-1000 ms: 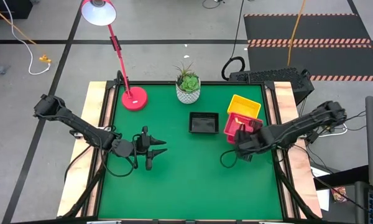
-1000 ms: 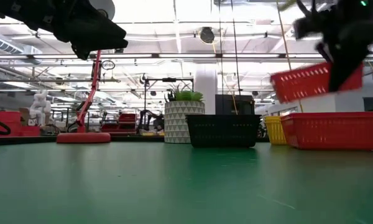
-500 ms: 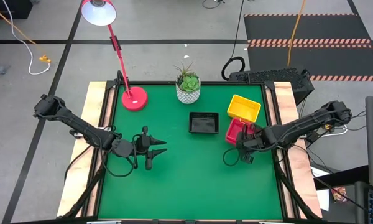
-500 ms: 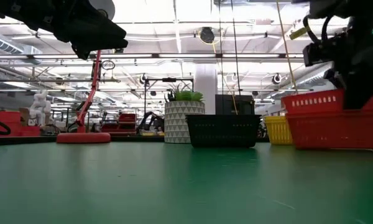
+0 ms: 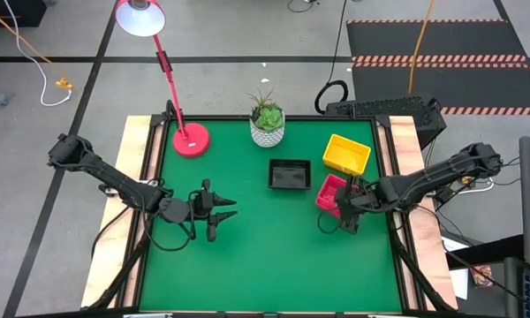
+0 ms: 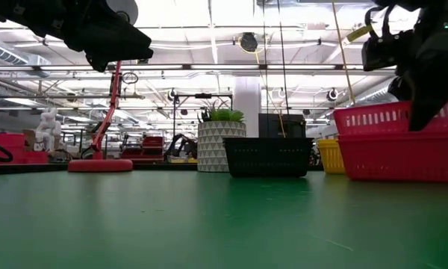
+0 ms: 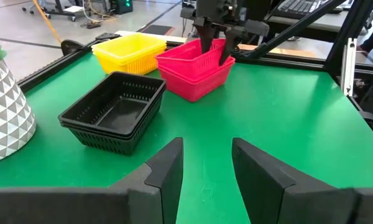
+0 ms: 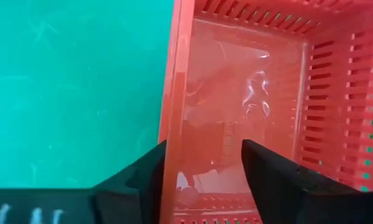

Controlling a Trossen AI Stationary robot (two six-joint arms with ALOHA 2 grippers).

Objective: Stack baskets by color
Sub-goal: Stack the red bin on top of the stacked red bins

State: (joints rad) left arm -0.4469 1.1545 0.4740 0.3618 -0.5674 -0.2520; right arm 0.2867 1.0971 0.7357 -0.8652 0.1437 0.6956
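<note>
Two red baskets (image 7: 196, 71) sit nested on the green table at the right, the upper one (image 6: 396, 119) resting in the lower (image 6: 399, 158). A yellow basket (image 5: 347, 153) stands just beyond them, and a black stack (image 5: 290, 174) rests to their left. My right gripper (image 8: 204, 146) points steeply down over the red stack's near wall, open, one finger outside the wall and one inside. My left gripper (image 5: 216, 212) hovers open above the table's left-middle, holding nothing. My right gripper straddles the upper red basket's wall (image 8: 174, 124) from above, one finger (image 8: 146, 174) outside it and the other (image 8: 273, 180) inside the tray. The fingers stand apart; whether either one touches the wall, I cannot tell. The basket rests slightly tilted in the one below.
A white patterned plant pot (image 5: 267, 126) and a red lamp base (image 5: 191, 140) stand along the table's far edge. Wooden rails (image 5: 141, 177) border the green mat at left and right. Bare green mat stretches across the near half of the table.
My right gripper has come down with the red basket, tipping more steeply downward, and has opened. The basket, tilted and clear of the table before, now sits slightly tilted inside the other red basket.
</note>
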